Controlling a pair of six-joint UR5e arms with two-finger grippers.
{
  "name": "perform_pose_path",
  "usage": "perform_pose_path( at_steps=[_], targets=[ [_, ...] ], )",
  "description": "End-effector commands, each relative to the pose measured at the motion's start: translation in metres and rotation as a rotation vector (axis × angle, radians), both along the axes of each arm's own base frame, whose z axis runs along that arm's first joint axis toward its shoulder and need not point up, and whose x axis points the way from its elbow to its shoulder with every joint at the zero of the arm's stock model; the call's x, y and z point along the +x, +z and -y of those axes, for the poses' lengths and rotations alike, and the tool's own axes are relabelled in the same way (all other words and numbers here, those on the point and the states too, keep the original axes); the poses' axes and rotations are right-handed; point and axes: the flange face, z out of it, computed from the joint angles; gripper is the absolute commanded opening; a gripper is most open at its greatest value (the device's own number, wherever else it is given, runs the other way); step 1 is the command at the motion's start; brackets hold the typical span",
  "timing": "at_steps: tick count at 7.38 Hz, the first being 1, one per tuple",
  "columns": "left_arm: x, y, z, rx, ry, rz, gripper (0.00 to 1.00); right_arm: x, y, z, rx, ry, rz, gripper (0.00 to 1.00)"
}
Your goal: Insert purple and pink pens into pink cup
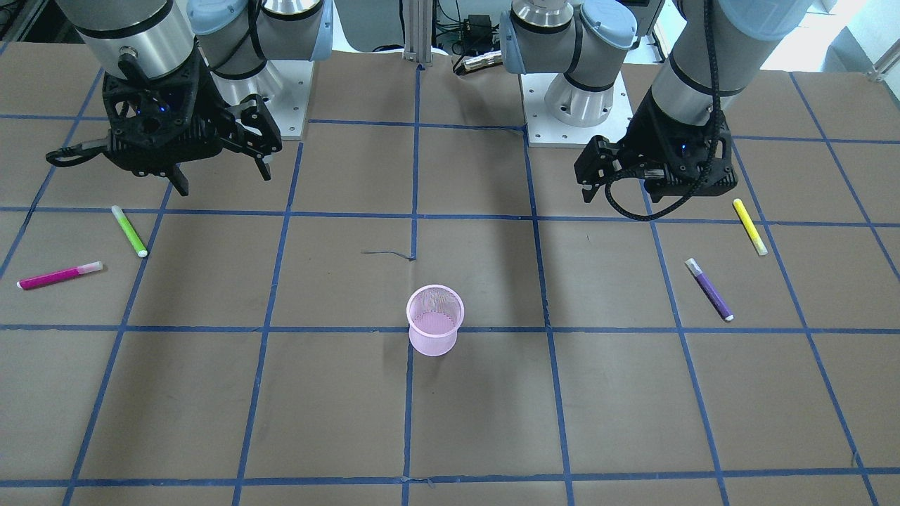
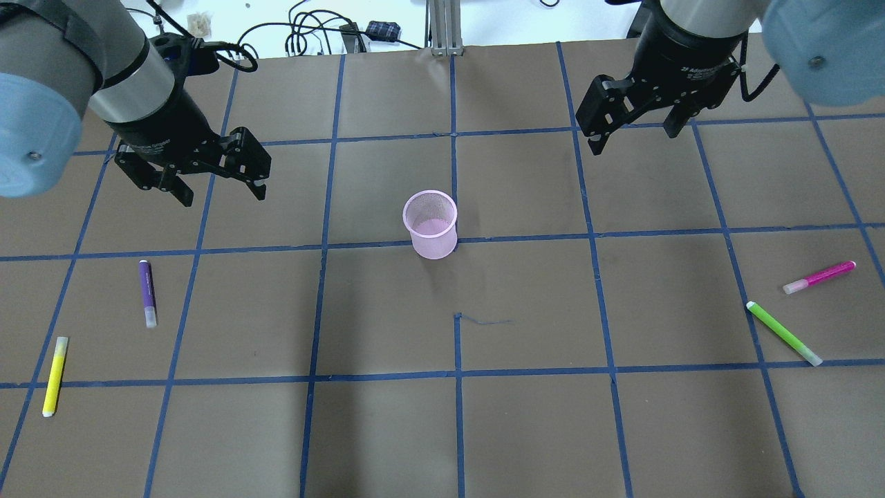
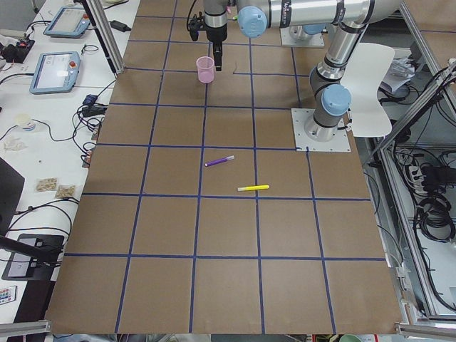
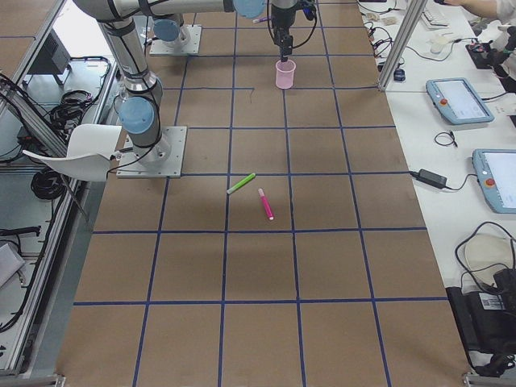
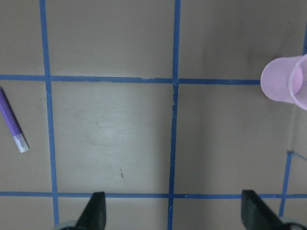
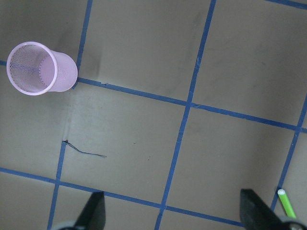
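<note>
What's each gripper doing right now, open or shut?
Left gripper: open, holding nothing.
Right gripper: open, holding nothing.

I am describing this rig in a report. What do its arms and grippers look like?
The left arm and right arm are silver-grey tubes with pale blue joint caps. The left gripper and right gripper are black, two-fingered, with small white lettering on the body. A black ribbed cable loops beside the left gripper.
</note>
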Motion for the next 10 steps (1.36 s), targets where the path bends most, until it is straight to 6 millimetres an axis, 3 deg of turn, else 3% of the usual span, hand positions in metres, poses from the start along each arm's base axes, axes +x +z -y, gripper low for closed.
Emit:
perform_pose_path(
  at_steps=[1,5,7,9,10],
  targets=[
    [0.0,-0.002,0.001,0.002,0.0,0.0,1.0,0.0,-0.001,0.0,0.004,0.001,0.0,1.0],
    [0.0,-0.002,0.005,-0.004,0.0,-0.001,1.0,-0.001,-0.003,-0.001,0.011,-0.004,-0.003,1.0],
    [0.002,-0.004,0.007,-0.005,0.002,0.002,1.0,-0.007,-0.007,-0.001,0.018,0.122,-0.057,1.0],
    [0.004,-0.001,0.005,-0.008,0.008,0.002,1.0,-0.034,-0.03,-0.002,0.087,0.357,-0.049,1.0],
    [0.004,-0.001,0.005,-0.008,0.008,0.001,1.0,-0.068,-0.037,0.003,0.096,0.474,-0.036,1.0]
  ],
)
